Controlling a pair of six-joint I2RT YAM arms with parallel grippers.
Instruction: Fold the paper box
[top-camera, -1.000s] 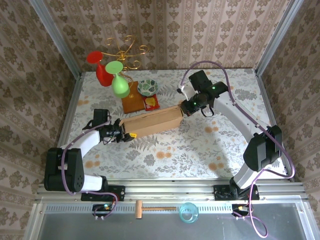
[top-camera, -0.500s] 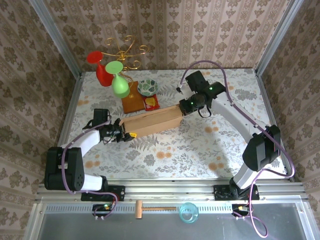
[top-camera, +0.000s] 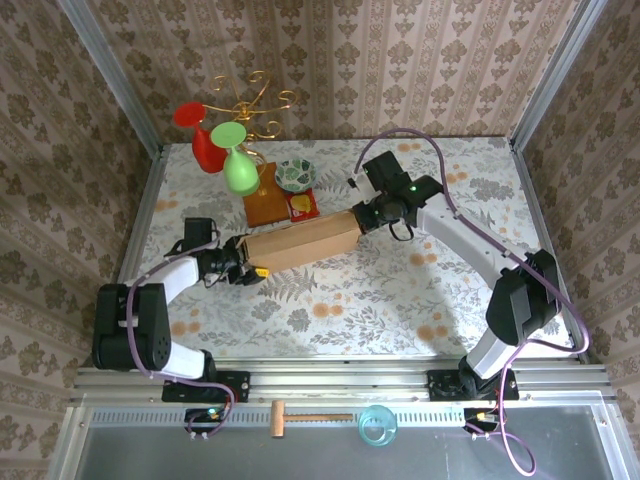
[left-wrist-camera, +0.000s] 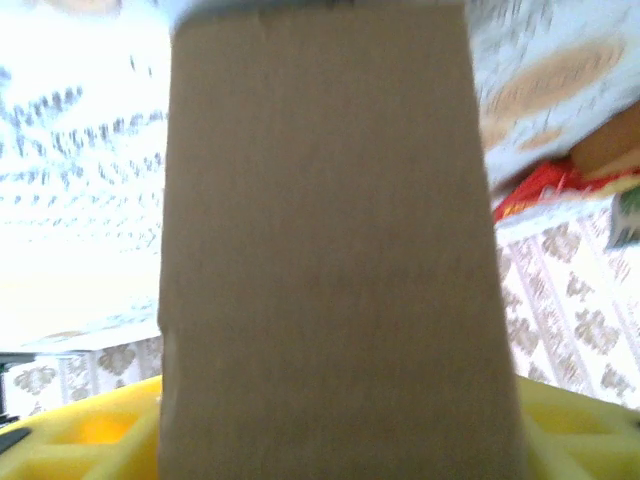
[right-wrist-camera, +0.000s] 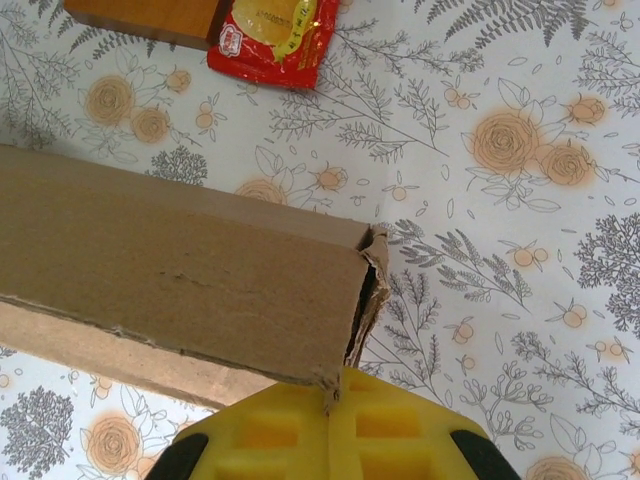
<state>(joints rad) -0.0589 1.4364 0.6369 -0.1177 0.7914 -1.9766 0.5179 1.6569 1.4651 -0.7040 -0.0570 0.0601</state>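
Note:
The paper box (top-camera: 300, 242) is a long brown cardboard shape, folded up and lying across the middle of the table between my two grippers. My left gripper (top-camera: 245, 266) is at its left end. In the left wrist view the cardboard (left-wrist-camera: 320, 250) sits between the yellow fingers (left-wrist-camera: 80, 430), and the left gripper (left-wrist-camera: 340, 445) is opening. My right gripper (top-camera: 368, 216) is at the box's right end. In the right wrist view the right gripper (right-wrist-camera: 335, 415) is shut, with the torn corner of the box (right-wrist-camera: 170, 260) pinched in the seam between its fingers.
Behind the box stand a gold wire stand (top-camera: 248, 105) with red and green glasses, its wooden base (top-camera: 268, 206), a small bowl (top-camera: 295, 175) and a red snack packet (top-camera: 303, 205) (right-wrist-camera: 275, 35). Patterned walls close in three sides. A hammer (top-camera: 305, 417) and a blue roll (top-camera: 377, 425) lie in front.
My right gripper has moved left and slightly to the front, pushing the box's right end with it. The box now looks narrower. The left gripper has barely shifted.

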